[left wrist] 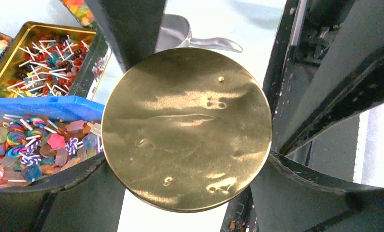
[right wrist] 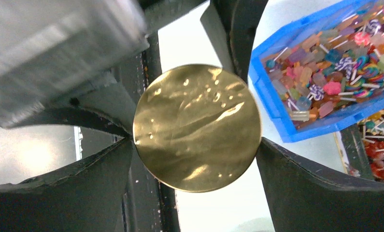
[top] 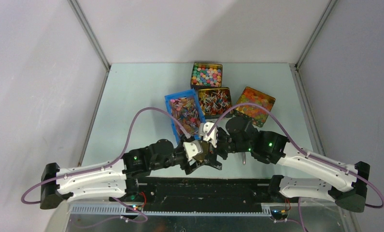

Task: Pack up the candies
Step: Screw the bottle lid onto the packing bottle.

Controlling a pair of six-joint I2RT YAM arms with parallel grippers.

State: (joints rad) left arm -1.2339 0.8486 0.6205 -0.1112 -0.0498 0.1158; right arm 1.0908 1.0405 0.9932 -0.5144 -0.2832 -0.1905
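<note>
Your left end effector (left wrist: pixel 188 158) is clamped on the disc (left wrist: pixel 190 101), with one finger on each side of its rim. The disc is round, gold, shiny metal with shallow dents. Whether it is a lid or a tin's base can't be told. Your right end effector (right wrist: pixel 196 139) brackets the same disc from the other side with its fingertips at the rim. You cannot tell whether it is pinching or just clear. The two meet over the near middle of the table (top: pixel 132 96).

The candies (top: pixel 184 112) lie just far of that meeting point and slightly left, heaped in the blue bin (top: pixel 168 108). The bin's long axis runs near to far, and its near end leans right, just beside both wrists. The left arm looks to have the straighter reach. The candies are small, glossy pieces in pink, orange, purple and clear. Many carry thin white sticks and will likely tangle.

Just right of the bin sits the stick tin (top: pixel 214 101), square and gold. The ball tin (top: pixel 206 75) is far of it, and the jelly tin (top: pixel 254 105) is further right. A silver scoop (left wrist: pixel 214 43) lies near the right arm.
</note>
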